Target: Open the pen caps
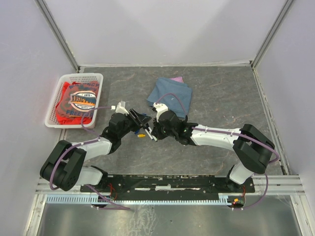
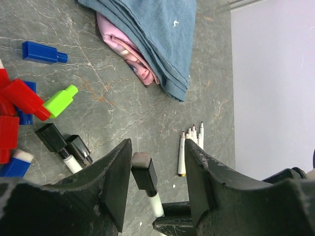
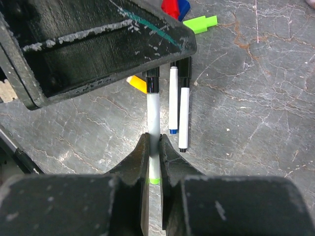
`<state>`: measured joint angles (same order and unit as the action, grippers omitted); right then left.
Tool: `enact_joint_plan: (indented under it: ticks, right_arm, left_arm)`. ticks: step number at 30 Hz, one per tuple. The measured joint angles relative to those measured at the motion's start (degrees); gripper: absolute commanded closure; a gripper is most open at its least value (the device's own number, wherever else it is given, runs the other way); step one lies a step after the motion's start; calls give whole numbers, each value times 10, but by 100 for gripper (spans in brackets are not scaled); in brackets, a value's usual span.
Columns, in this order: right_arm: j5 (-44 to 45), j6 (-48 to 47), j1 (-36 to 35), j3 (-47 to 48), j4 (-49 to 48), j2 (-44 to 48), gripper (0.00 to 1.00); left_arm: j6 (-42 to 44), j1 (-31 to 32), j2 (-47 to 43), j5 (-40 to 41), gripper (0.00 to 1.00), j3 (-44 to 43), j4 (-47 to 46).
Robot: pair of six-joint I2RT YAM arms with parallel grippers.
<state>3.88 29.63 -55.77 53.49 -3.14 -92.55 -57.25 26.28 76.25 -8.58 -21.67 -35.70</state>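
Observation:
My right gripper (image 3: pixel 153 140) is shut on a white pen (image 3: pixel 153 115) with a green end and holds it above the table. The pen's black cap (image 2: pixel 143 172) is still on the pen and sits between the jaws of my left gripper (image 2: pixel 158 147). The left jaws are open: the cap lies against one finger, with a gap to the other. Loose caps lie on the table: blue (image 2: pixel 43 52), green (image 2: pixel 60 101) and red. Several uncapped pens (image 2: pixel 193 140) lie together. In the top view both grippers (image 1: pixel 141 120) (image 1: pixel 153 132) meet mid-table.
Two more pens (image 3: pixel 173 98) (image 3: pixel 183 110) lie on the table under the held one, beside a yellow piece (image 3: pixel 137 83). A folded blue cloth (image 1: pixel 170 96) over a pink item (image 2: pixel 123 46) lies behind. A white basket (image 1: pixel 54 105) with red fabric stands at the left.

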Motion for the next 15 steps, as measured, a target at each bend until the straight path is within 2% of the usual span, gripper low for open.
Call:
enact_joint_plan:
  ticks: [8, 15]
  right_arm:
    - [0, 1, 0, 0, -10, 0, 99]
    - [0, 1, 0, -2, -12, 0, 99]
  left_arm:
    - [-11, 0, 6, -11, 57, 10, -24]
    - [-12, 0, 14, -12, 71, 17, -39]
